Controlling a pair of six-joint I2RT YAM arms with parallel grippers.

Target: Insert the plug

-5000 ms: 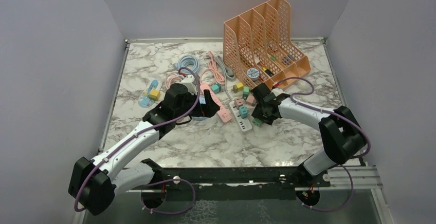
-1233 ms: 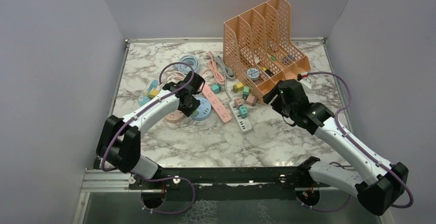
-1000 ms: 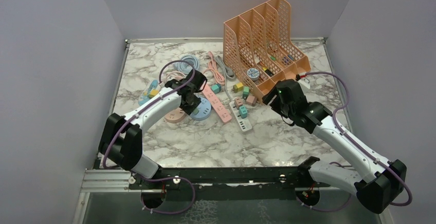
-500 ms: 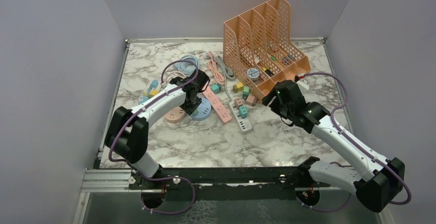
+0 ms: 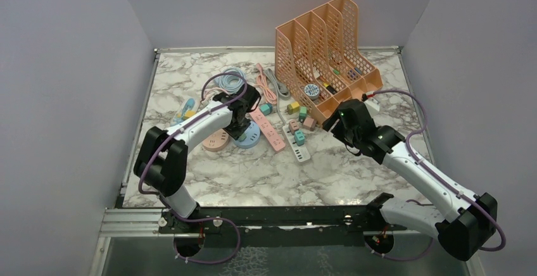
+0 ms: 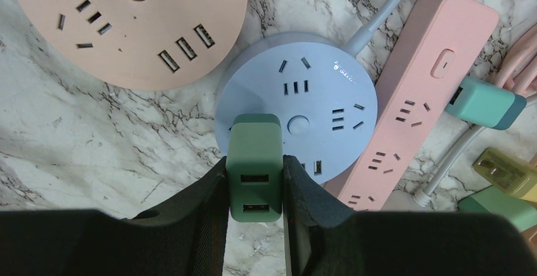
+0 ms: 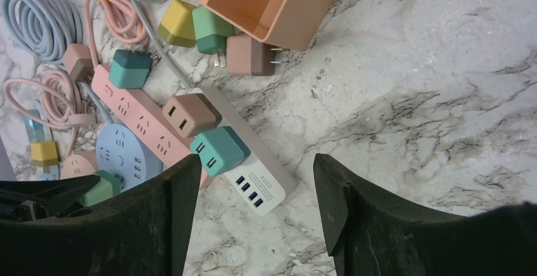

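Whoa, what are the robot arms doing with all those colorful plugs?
The left gripper is squeezing a green plug and holding it right over the edge of the round blue power strip, to plug it in. I can't tell if its prongs are in a socket yet. The right gripper is open and empty, hanging above the table beside the orange file rack.
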